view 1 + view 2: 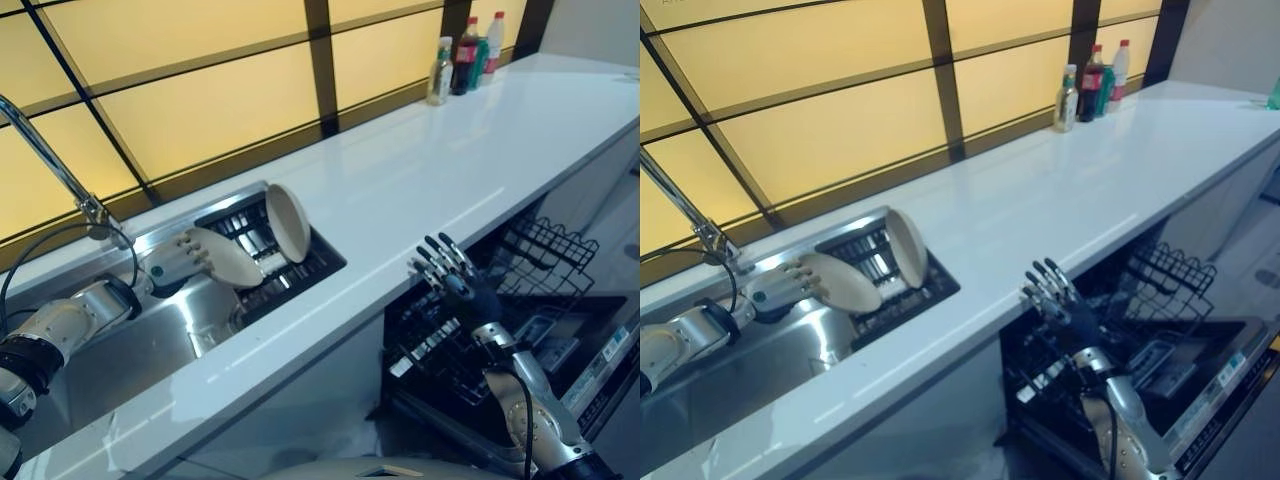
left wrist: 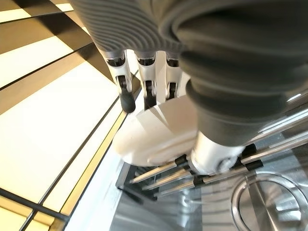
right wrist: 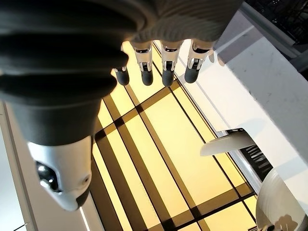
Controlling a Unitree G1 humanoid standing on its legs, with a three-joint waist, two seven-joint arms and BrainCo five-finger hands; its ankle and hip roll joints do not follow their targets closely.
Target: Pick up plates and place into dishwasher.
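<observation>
My left hand (image 1: 170, 262) reaches into the sink's black drying rack (image 1: 300, 265) and is closing on a white plate (image 1: 225, 258), which leans tilted. In the left wrist view its fingers (image 2: 147, 82) lie over the plate (image 2: 159, 134) with the thumb beneath. A second white plate (image 1: 288, 222) stands on edge in the rack just behind. My right hand (image 1: 450, 270) hovers open, fingers straight and pointing up, in front of the counter edge above the open dishwasher (image 1: 480, 350). Its fingers (image 3: 166, 62) hold nothing.
The dishwasher's black wire rack (image 1: 545, 255) is pulled out at the lower right. A long white counter (image 1: 450, 150) runs past the steel sink (image 1: 150, 345). A tap (image 1: 50, 160) rises at the left. Bottles (image 1: 465, 55) stand at the far end by the window.
</observation>
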